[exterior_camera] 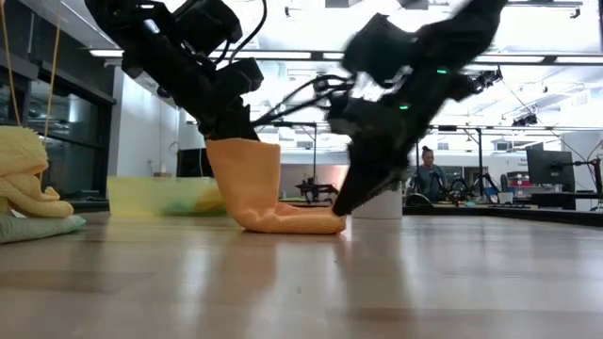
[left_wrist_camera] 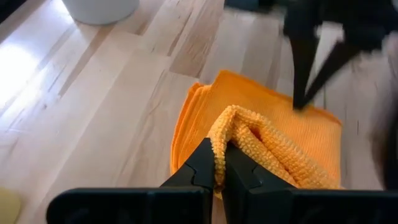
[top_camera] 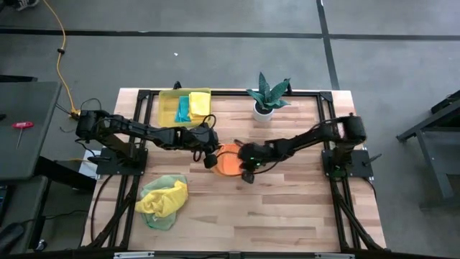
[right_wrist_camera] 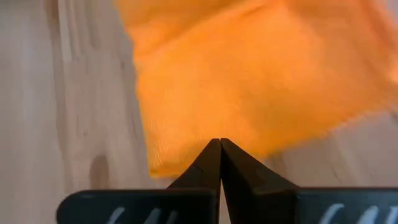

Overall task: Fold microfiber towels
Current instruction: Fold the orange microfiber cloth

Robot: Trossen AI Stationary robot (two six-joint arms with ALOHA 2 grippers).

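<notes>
L gripper (left_wrist_camera: 219,163) was clamped on a bunched edge of the orange towel (left_wrist_camera: 292,134), lifting that edge off the table (top_camera: 287,208) while the rest lay flat below. R gripper (right_wrist_camera: 219,155), fingers pressed together w/ nothing between, tip at the towel's edge opposite. Behind L gripper: yellow bin (top_camera: 167,106) w/ teal and yellow towels (top_camera: 192,106). Nearer front edge: yellow-green towel pile (top_camera: 163,199). Potted plant (top_camera: 267,96) behind R.

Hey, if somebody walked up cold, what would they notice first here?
The orange towel at mid-table, one edge lifted by the left tool, shut on it, while the shut right tool presses down on the part lying flat. Then the yellow and green towel heap at the table's front left, and the potted plant at the back.
</notes>
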